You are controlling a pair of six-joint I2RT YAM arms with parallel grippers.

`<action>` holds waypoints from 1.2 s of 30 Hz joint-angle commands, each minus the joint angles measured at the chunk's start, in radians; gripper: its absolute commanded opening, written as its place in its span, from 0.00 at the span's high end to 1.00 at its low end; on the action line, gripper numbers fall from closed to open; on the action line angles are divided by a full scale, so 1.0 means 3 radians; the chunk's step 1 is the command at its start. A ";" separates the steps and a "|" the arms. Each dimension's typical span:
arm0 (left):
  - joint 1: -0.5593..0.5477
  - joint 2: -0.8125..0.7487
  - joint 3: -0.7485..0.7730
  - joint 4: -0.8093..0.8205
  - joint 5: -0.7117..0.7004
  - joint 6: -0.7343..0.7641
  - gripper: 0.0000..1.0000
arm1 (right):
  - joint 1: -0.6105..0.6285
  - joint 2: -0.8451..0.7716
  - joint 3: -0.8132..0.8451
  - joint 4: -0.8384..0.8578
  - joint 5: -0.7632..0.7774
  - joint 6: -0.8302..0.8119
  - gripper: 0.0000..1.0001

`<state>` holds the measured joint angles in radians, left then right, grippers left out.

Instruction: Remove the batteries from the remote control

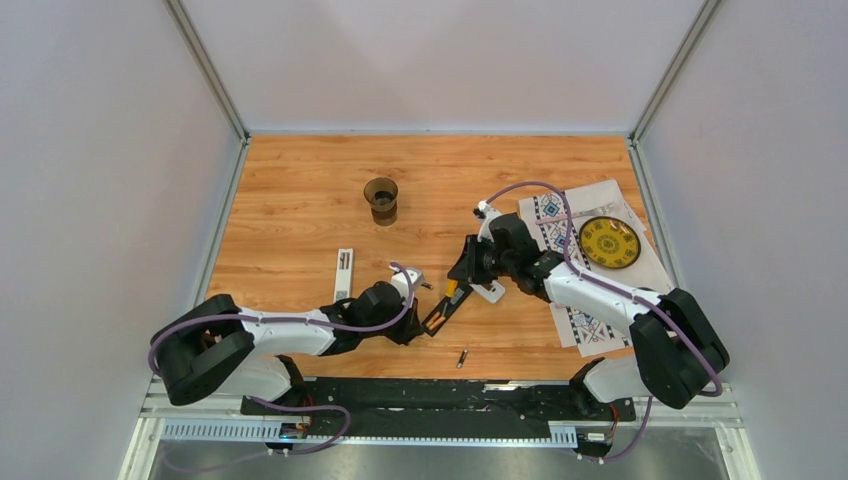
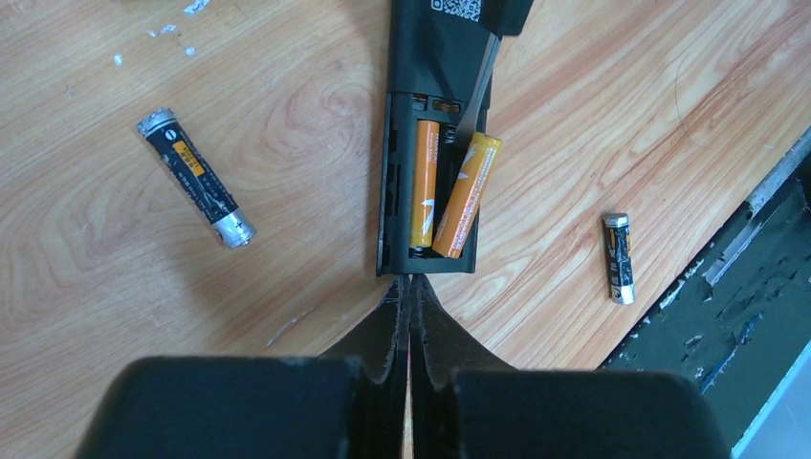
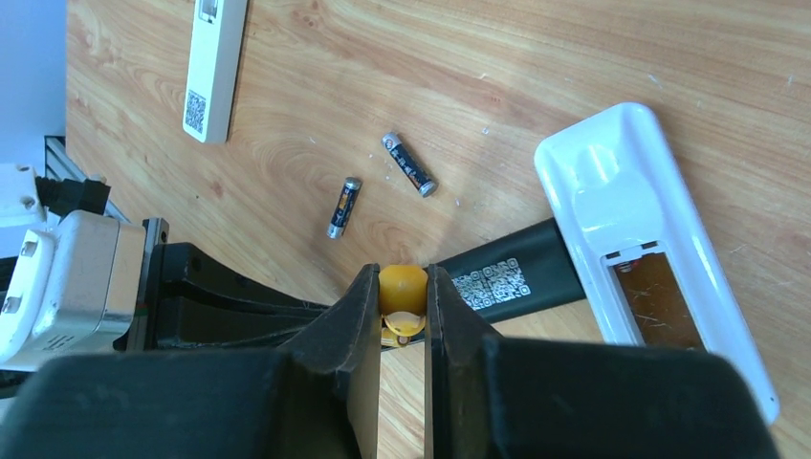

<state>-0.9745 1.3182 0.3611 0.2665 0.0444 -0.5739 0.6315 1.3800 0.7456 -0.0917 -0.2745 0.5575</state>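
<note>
A black remote (image 2: 430, 57) lies with its battery bay open. Two orange batteries sit in the bay: one lies flat (image 2: 426, 182), the other (image 2: 467, 196) is tilted up at its far end, where a screwdriver blade (image 2: 475, 96) touches it. My left gripper (image 2: 411, 279) is shut, its tips against the remote's near end. My right gripper (image 3: 403, 282) is shut on the screwdriver's yellow-orange handle (image 3: 403, 287). Three dark grey batteries lie loose on the table, two left (image 2: 196, 177) and one right (image 2: 619, 258) of the remote. In the top view the two grippers (image 1: 418, 322) (image 1: 465, 272) meet over the remote (image 1: 437, 315).
A white remote (image 3: 650, 249) with an open, empty bay lies beside the black one. Another white remote (image 1: 343, 272) lies to the left. A dark cup (image 1: 381, 198) stands further back. A yellow plate (image 1: 609, 242) sits on a patterned cloth (image 1: 575, 325) at the right.
</note>
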 commanded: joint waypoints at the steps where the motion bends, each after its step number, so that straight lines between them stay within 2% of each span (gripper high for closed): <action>1: 0.0006 0.0157 0.0044 -0.0188 -0.0077 0.0042 1.00 | -0.0014 -0.0080 0.0071 -0.0062 -0.0352 -0.0156 1.00; 9: 0.0006 0.0198 0.0059 -0.0182 -0.0082 0.0037 1.00 | -0.0014 -0.0075 0.0056 0.0040 -0.0680 -0.0099 1.00; 15: 0.0006 0.0147 0.0064 -0.0223 -0.0112 0.0011 0.99 | -0.0014 -0.0075 0.0102 -0.0072 -0.0502 -0.0110 1.00; 17: 0.0006 0.0040 0.0080 -0.0274 -0.0128 0.0011 0.94 | -0.0014 -0.0115 0.0127 -0.0098 -0.0400 -0.0084 1.00; 20: 0.0006 -0.0205 0.0070 -0.0382 -0.0138 -0.0009 0.78 | -0.0039 -0.0197 0.0143 -0.0108 -0.0287 -0.0023 1.00; 21: 0.0012 -0.0277 0.0065 -0.0443 -0.0133 -0.0020 0.67 | -0.0070 -0.0228 0.0138 -0.0108 -0.0266 -0.0013 1.00; 23: 0.0022 -0.0486 0.0070 -0.0509 -0.0230 -0.0020 0.55 | -0.0090 -0.0284 0.0128 -0.0098 -0.0225 0.0013 1.00; 24: 0.0047 -0.0538 0.0065 -0.0535 -0.0210 -0.0020 0.45 | -0.0126 -0.0305 0.0123 -0.0098 -0.0220 0.0038 1.00; 28: 0.0221 -0.0626 0.0044 -0.0423 0.0061 -0.0045 0.36 | -0.0213 -0.0381 0.0066 -0.0083 -0.0256 0.0074 1.00; 36: 0.0390 0.0090 0.0146 0.0113 0.0588 -0.0147 0.37 | -0.0356 -0.0453 -0.0021 -0.0073 -0.0343 0.0126 1.00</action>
<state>-0.8623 1.2488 0.3801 0.1936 0.1196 -0.5903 0.5400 1.2812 0.7448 -0.1379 -0.3679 0.5793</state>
